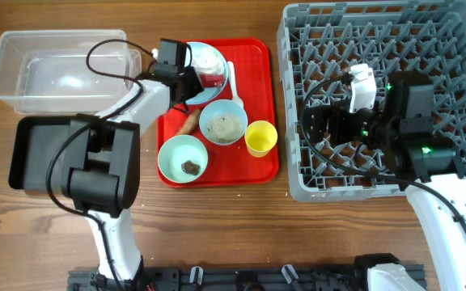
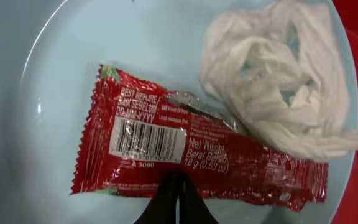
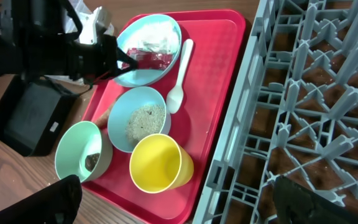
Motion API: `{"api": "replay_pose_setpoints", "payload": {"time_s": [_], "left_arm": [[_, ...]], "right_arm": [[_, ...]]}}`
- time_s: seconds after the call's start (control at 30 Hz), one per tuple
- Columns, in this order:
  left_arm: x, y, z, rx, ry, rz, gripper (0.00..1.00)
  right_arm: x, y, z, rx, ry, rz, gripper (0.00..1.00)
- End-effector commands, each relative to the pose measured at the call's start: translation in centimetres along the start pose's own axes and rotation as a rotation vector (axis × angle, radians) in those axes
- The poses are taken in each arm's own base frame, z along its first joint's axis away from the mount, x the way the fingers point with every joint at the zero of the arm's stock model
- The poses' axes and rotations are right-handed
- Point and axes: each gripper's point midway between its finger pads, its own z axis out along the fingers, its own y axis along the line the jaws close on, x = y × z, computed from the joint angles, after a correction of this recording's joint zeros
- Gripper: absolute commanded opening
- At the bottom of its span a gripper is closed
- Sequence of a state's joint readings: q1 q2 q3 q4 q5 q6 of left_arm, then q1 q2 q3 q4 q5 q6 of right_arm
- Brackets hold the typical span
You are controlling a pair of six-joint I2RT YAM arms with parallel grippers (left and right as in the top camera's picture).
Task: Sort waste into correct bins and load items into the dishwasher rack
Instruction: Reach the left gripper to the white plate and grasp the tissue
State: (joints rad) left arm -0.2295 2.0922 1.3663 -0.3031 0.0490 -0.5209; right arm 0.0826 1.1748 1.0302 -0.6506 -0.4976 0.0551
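Bright, even light with soft shadows; a small glint on the plate (image 2: pixel 39 109), the wrist close-up slightly blurred.

We see a red wrapper (image 2: pixel 229 165) with a white barcode patch, white paper (image 2: pixel 278 81), a pale blue plate (image 2: pixel 42 93), a yellow cup (image 3: pixel 157 165), a grey rack (image 1: pixel 379 32), and a perhaps brownish lump (image 3: pixel 92 161).

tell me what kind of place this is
Likely a tabletop dish-clearing test setup: a grey dishwasher rack, a red tray of used dishes, and a clear tub on a wooden table.
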Motion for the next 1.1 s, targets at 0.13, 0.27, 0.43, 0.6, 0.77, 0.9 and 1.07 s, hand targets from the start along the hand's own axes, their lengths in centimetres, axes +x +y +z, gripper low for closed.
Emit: {"api": "replay_pose_setpoints", "payload": {"time_s": [0.13, 0.27, 0.43, 0.6, 0.77, 0.9, 1.07], "left_arm": [[-4.1, -8.2, -8.0, 0.049, -0.180, 0.783, 0.79], [-2.9, -7.9, -3.7, 0.028, -0.151, 0.995, 0.90], [-1.8, -5.9, 1.1, 0.006, -0.103, 0.967, 1.00], [-1.1, -5.1, 2.5, -0.002, -0.078, 0.946, 0.96], [-1.5, -3.8, 2.8, -0.013, -0.067, 0.765, 0.83], [0.1, -2.2, 3.5, -0.036, 0.012, 0.661, 0.45], [1.9, -0.9, 4.8, -0.060, 0.078, 0.553, 0.04]], "right_arm": [[-0.6, 0.6, -0.1, -0.027, -0.011, -0.001, 1.00], [-0.6, 0.6, -0.1, -0.027, -0.010, -0.001, 1.00], [-0.6, 0.6, -0.1, -0.027, -0.010, 0.000, 1.00], [-0.6, 0.6, -0.1, -0.027, -0.009, 0.017, 1.00], [-0.6, 0.6, -0.1, -0.027, -0.009, 0.017, 1.00], [-0.6, 0.6, -0.1, -0.027, -0.010, 0.016, 1.00], [-0.6, 0.6, -0.1, -0.027, -0.010, 0.017, 1.00]]}}
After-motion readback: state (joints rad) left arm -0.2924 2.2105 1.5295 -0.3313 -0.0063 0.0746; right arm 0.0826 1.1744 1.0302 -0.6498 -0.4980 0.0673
